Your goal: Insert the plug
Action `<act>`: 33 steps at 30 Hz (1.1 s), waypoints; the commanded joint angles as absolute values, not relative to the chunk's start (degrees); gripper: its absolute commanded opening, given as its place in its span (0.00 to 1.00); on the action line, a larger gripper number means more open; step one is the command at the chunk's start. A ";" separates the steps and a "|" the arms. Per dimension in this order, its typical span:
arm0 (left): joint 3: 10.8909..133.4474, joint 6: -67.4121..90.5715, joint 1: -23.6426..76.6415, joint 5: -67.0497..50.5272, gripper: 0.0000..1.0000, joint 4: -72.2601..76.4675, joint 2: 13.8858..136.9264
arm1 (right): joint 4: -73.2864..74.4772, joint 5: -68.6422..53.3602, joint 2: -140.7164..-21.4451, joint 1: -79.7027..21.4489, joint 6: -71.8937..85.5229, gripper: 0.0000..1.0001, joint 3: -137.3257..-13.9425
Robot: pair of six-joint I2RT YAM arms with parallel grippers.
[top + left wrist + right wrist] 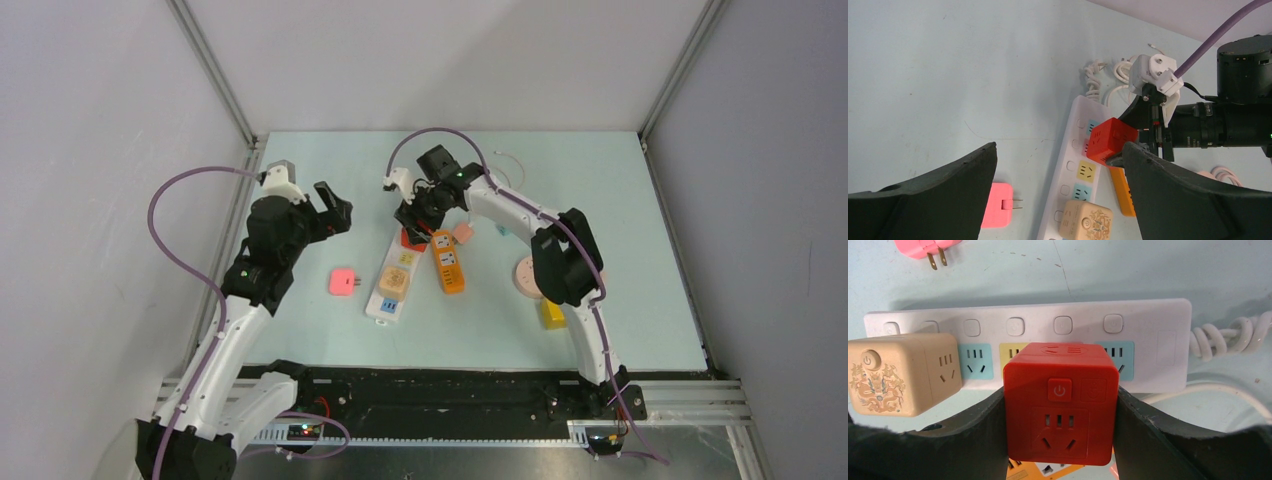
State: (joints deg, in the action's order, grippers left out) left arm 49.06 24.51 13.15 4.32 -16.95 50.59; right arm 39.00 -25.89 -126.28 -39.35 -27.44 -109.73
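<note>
A red cube plug (1060, 405) is clamped between the fingers of my right gripper (1060, 392), which is shut on its two sides. It sits over the white power strip (1148, 320), on the socket between a yellow one and a blue one. Its prongs are hidden. In the top view the red cube plug (410, 238) is at the strip's (385, 306) far end under my right gripper (415, 225). My left gripper (335, 210) hangs open to the left of the strip with nothing between its jaws.
A beige cube adapter (394, 281) is plugged into the strip's near part. A pink plug (343, 282) lies loose left of the strip. An orange power strip (449, 262) lies to its right. A yellow block (552, 314) and a round pale disc (525, 275) sit further right.
</note>
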 commanded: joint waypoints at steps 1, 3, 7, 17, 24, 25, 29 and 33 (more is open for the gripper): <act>48.67 23.00 12.64 4.43 0.98 -15.47 50.54 | 42.54 -25.66 -125.34 -39.10 -26.15 0.00 -112.31; 48.55 23.02 12.61 4.21 0.98 -15.47 50.54 | 42.75 -26.20 -125.96 -39.24 -26.00 0.00 -112.86; 48.30 22.83 12.62 3.95 0.98 -15.50 50.54 | 41.40 -26.40 -126.85 -39.92 -25.18 0.00 -112.80; 47.93 22.75 12.65 3.86 0.98 -15.54 50.53 | 32.60 -24.66 -124.74 -40.60 -21.64 0.00 -110.78; 47.64 22.49 12.62 4.03 0.98 -15.52 50.31 | 36.86 -23.73 -126.94 -40.52 -23.36 0.00 -113.62; 47.64 22.39 12.63 4.04 0.98 -15.50 50.37 | 37.28 -24.00 -127.02 -40.45 -23.70 0.00 -113.64; 47.63 22.46 12.57 4.00 0.98 -15.49 50.78 | 38.57 -25.93 -127.42 -40.29 -23.79 0.00 -113.24; 47.32 22.62 12.60 3.50 0.98 -15.49 51.04 | 38.31 -24.43 -128.18 -40.42 -24.01 0.00 -112.63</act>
